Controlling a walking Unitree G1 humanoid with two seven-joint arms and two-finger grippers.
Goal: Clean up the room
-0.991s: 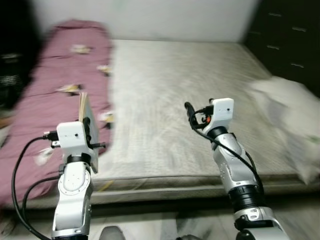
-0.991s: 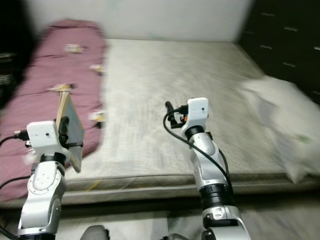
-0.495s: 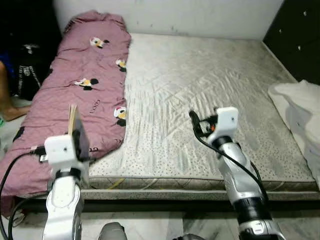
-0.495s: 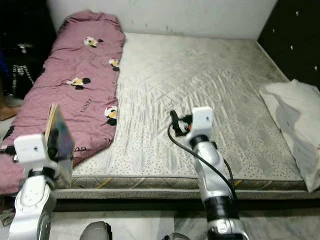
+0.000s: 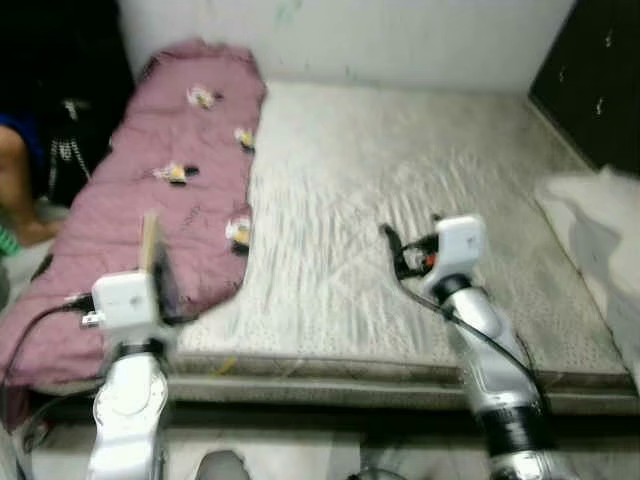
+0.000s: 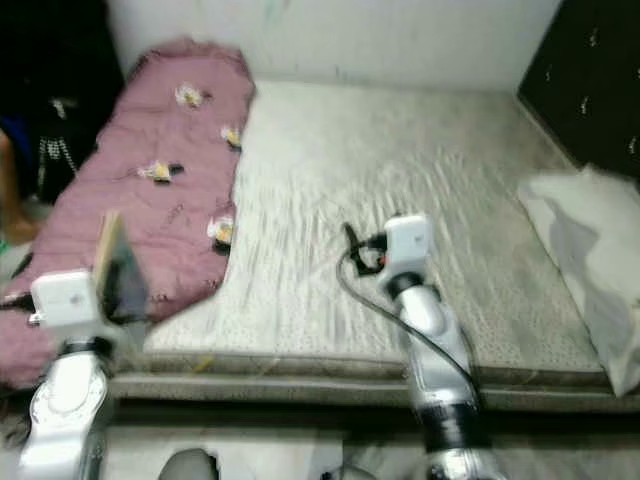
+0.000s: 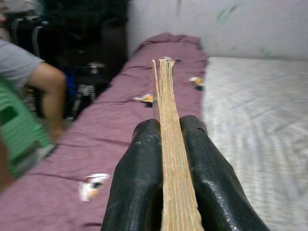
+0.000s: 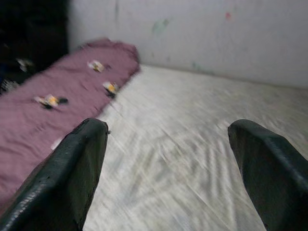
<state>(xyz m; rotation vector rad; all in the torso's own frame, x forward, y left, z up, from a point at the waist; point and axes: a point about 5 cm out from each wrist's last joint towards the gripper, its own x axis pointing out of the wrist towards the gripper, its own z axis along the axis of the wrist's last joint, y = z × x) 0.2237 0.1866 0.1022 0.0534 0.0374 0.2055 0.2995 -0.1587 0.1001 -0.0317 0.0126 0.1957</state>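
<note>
Left wrist view: left hand (image 7: 174,159) pinching book (image 7: 169,144).

The two head views look forward and down from above the near edge of a wide grey quilted mattress (image 5: 400,190), which runs up the frame to a white wall (image 6: 340,35) along the top. Both share a long maroon printed blanket (image 5: 165,190) in the upper left. The left wrist view looks low along that blanket, very close behind its own black fingers (image 7: 139,178). The right wrist view faces the same wall across the mattress.
</note>
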